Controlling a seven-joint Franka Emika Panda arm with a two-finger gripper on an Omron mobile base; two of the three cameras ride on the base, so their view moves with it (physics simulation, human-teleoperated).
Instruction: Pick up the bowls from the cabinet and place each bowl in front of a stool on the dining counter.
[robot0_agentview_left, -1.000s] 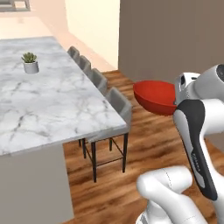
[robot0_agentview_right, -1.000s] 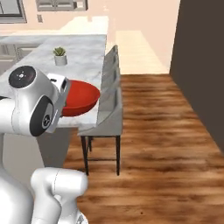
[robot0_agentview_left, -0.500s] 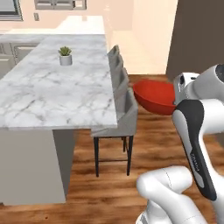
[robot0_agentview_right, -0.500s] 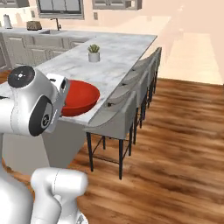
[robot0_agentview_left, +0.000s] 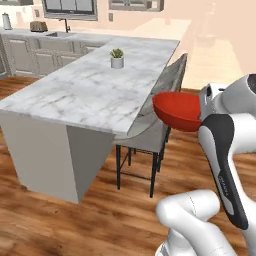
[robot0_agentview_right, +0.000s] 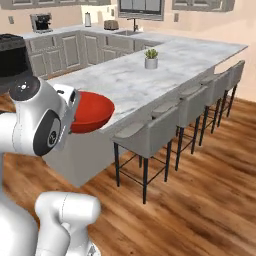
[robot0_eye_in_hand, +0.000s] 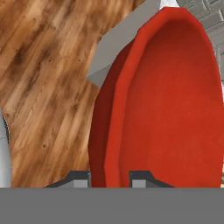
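A: At the very bottom of the hand view, the gripper (robot0_eye_in_hand: 112, 177) is cut off; just two fingertips (robot0_eye_in_hand: 78, 178) poke up, one on each side of the red bowl's (robot0_eye_in_hand: 175, 100) rim. So it is clamped on that rim, narrow, with the bowl's wall between the tips.

B: From the left base view, where is the bowl?

A: The red bowl (robot0_agentview_left: 177, 111) hangs in the air at the end of the arm, level with the near edge of the dining counter (robot0_agentview_left: 85, 95), above the nearest stool (robot0_agentview_left: 150, 135). The wrist covers its right side, so the grip itself is hidden there. In the right base view the arm's joint hides the bowl's (robot0_agentview_right: 92, 111) left part.

B: And the floor, the room?

A: Brown wood planks (robot0_agentview_right: 210, 200) all round. The counter is a long white marble slab with grey veins on a plain grey base (robot0_agentview_left: 45, 155). A small potted plant (robot0_agentview_left: 117, 58) stands on it further along.

B: Do the two sides show different things?

A: Yes. The right base view lays out a row of grey stools (robot0_agentview_right: 200, 100) along the counter's side; the left one stacks them behind one another so I cannot count them. Farthest back, light grey cabinets (robot0_agentview_right: 75, 50) with a coffee machine (robot0_agentview_right: 41, 22), a toaster (robot0_agentview_left: 38, 26) and a sink tap (robot0_agentview_left: 65, 24) under a window (robot0_agentview_left: 70, 6).
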